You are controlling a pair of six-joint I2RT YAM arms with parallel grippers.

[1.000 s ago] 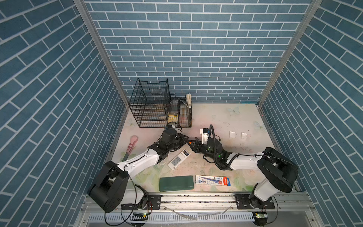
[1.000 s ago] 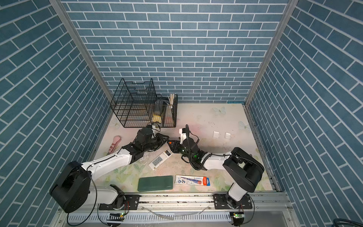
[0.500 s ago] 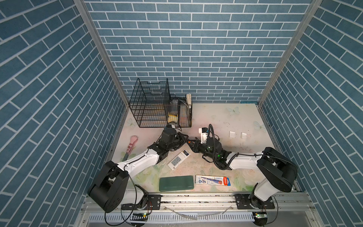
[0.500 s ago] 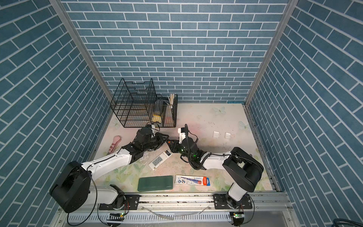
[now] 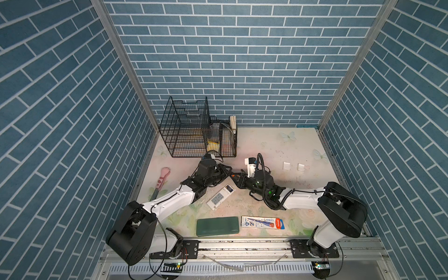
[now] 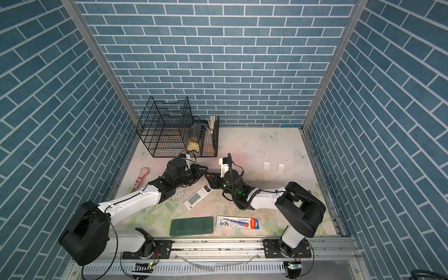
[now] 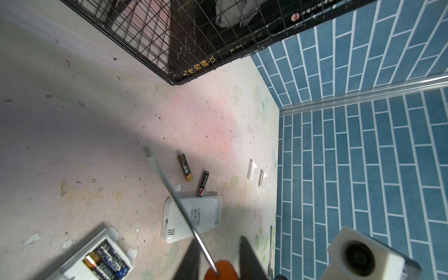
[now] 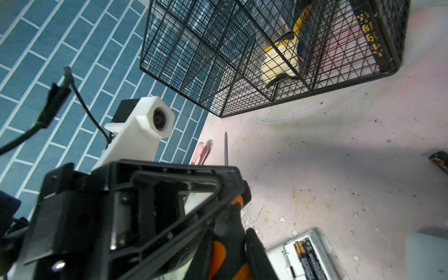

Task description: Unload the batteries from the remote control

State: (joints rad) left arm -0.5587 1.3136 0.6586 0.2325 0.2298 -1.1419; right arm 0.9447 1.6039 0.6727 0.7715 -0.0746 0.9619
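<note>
— Where are the batteries (image 7: 104, 261) at this moment?

— Two lie side by side in the open compartment at one end of the remote control (image 5: 220, 196); the remote lies flat on the worktop (image 5: 278, 150), between the two arms; two more are out of it and lie loose on the worktop.

— Loose where, exactly?

— In the left wrist view, beyond a white casing (image 7: 194, 215) that lies label side up; the gold-ended battery (image 7: 185, 167) and the red-ended battery (image 7: 203, 183) are near each other but apart; the red end reaches the casing's edge; whether it touches I cannot tell.

— And the jaws?

— The jaws of the right gripper (image 8: 228, 234) are clamped on the black-and-orange handle of the screwdriver (image 7: 220, 270); the shaft points away past the other arm's wrist.

— The other side?

— The left gripper (image 7: 218, 241) has its jaws on either side of the handle's orange end, close against it; whether they press on it or stand just clear, I cannot tell.

— How do the arms stand?

— In both top views the two grippers meet tip to tip in the middle, between the remote and the wire basket (image 5: 184, 126); the screwdriver is held off the worktop.
</note>
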